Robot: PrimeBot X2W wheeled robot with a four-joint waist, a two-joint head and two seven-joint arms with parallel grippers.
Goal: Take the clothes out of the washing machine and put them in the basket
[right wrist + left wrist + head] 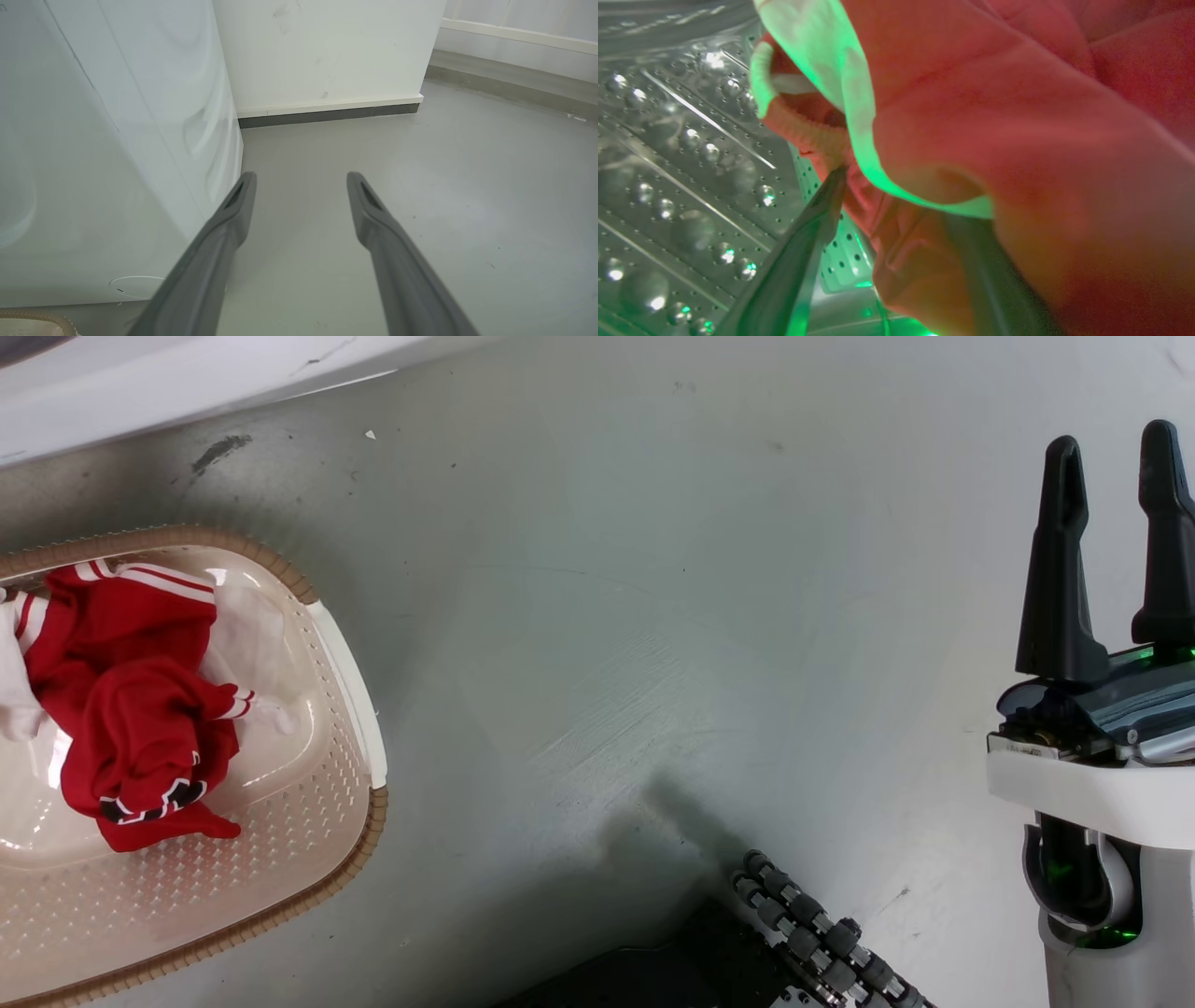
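Observation:
A red garment with white trim [994,116] lies in the washing machine's perforated steel drum [668,163]. My left gripper [896,186] is pushed into it with its fingers spread open. The left finger [817,219] lies against the ribbed cuff, and the fabric drapes over the tip of the other finger [985,266]. In the head view the cream basket [359,709] sits at the left and holds red clothes with white stripes [121,709]. My right gripper [1116,467] hangs open and empty over the floor at the right. The white washing machine [93,163] stands to its left.
Grey floor [653,616] stretches between the basket and the right arm. The washing machine's white lower edge [140,383] crosses the top left. My dark base with its rollers [822,943] shows at the bottom. A white wall with a dark skirting [327,114] stands behind the machine.

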